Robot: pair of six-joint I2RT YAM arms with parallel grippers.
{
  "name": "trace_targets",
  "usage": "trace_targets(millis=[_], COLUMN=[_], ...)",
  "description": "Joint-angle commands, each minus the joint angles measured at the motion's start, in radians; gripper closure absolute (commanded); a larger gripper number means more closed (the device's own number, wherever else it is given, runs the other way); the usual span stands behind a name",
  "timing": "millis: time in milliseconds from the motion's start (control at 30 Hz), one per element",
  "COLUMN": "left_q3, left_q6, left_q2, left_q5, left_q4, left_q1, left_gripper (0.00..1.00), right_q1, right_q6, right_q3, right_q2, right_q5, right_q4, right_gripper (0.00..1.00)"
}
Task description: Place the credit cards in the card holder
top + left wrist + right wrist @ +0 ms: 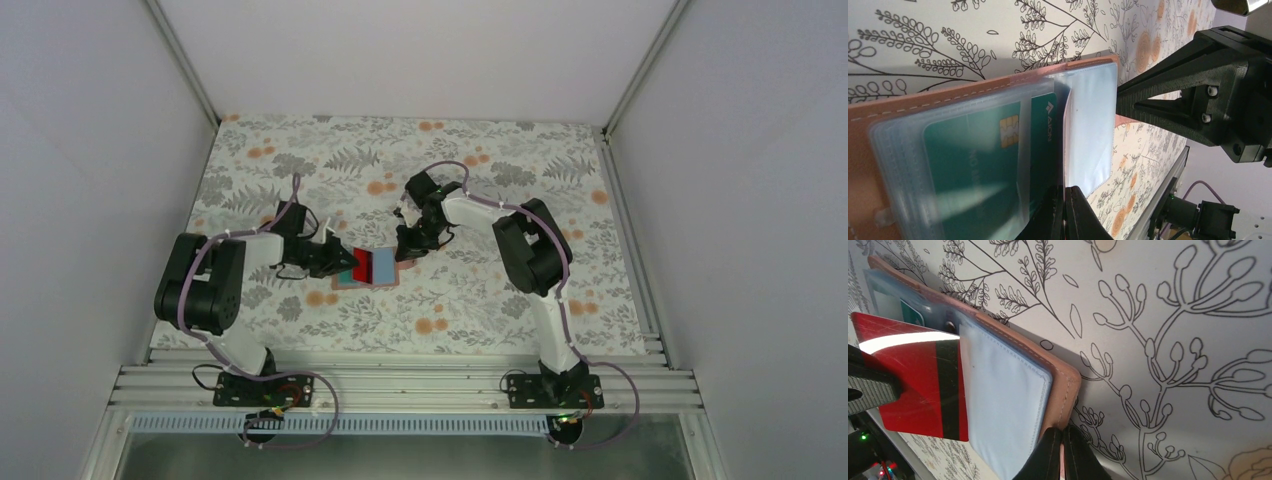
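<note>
The tan-brown card holder (1064, 385) lies open on the floral cloth at the middle of the table, its clear sleeves (1090, 130) fanned out. A teal-green card (973, 160) sits inside one sleeve. My left gripper (1064, 202) is shut on a red card with a black stripe (913, 385), which is partly slid under a clear sleeve (1003, 410). In the overhead view that red card (381, 266) shows between the two grippers. My right gripper (1062, 440) is shut on the edge of the holder's tan cover, at its right side. Other credit cards are out of view.
The floral cloth (480, 300) covers the table inside white side walls. An aluminium rail (400, 385) runs along the near edge by the arm bases. The right arm's black wrist (1208, 95) stands close to the holder's right edge.
</note>
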Motion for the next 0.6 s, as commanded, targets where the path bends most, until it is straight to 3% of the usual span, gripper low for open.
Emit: trace_targets(millis=[0,567], left_q3=[0.020,-0.030], left_q6=[-0.003,-0.028], left_q2=[0.023,0.058], left_q5=[0.036,0.065], left_q4=[0.050,0.145], left_q1=[0.000,0.000], left_gripper=[0.98,0.98], right_q1=[0.015,0.017], right_q6=[-0.014,-0.016], right_q3=[-0.025,-0.026], right_q2=[0.037,0.049], right_q5=[0.044,0.046], right_q4=[-0.021,-0.034], right_gripper=[0.96,0.96])
